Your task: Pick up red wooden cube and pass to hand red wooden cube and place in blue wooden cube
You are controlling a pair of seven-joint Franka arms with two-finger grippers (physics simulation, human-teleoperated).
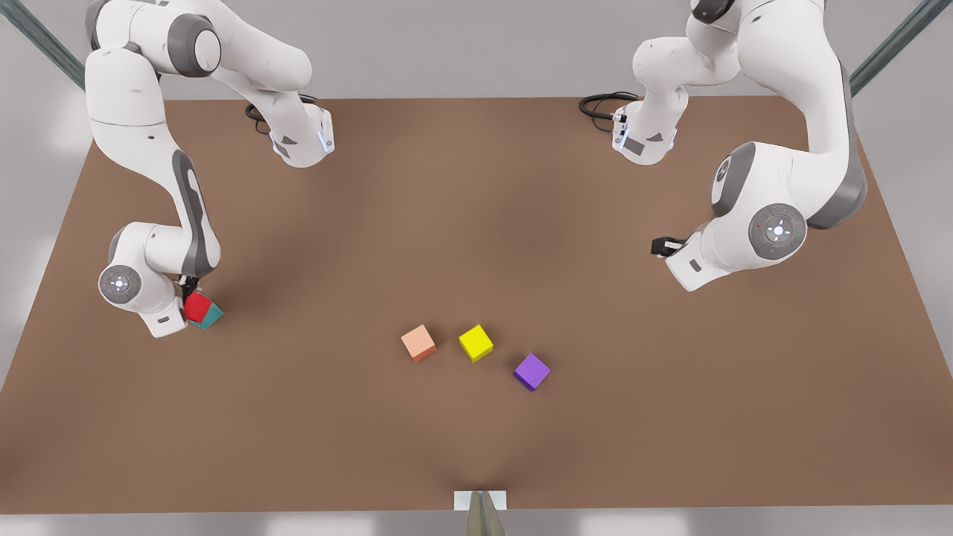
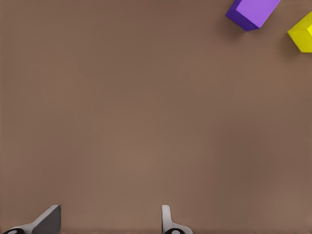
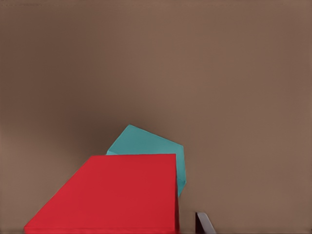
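Over at the front view's left, near the table (image 1: 476, 186) edge: right gripper (image 1: 190, 294) down low with the red wooden cube (image 1: 196, 306) right at its fingers. Sitting on, or at least pressed against, the blue wooden cube (image 1: 211, 317), which looks more teal than blue, honestly. Looks a bit skewed too: teal corner poking out past the red one, so not a neat square stack.

From the right wrist view, same story. Red wooden cube (image 3: 112, 195) huge and close, teal one (image 3: 146, 144) peeking out behind it, rotated relative to it. Just one fingertip (image 3: 202, 222) showing beside the red edge, with what might be a sliver of gap. Can't tell whether clamped or already let go. Probably hanging this low because the drop-off is the step in hand, and releasing from a height onto a twisted base would be asking for a tumble.

Meanwhile on the front view's right: left gripper (image 1: 666, 246) parked up off the table, well apart from everything, just waiting. Fingers (image 2: 48, 222) spread wide, nothing between them. Purple cube (image 2: 253, 12) and yellow cube (image 2: 302, 34) off in the distance of its wrist view. Salmon cube (image 1: 418, 342) beside those two in the middle, not involved.
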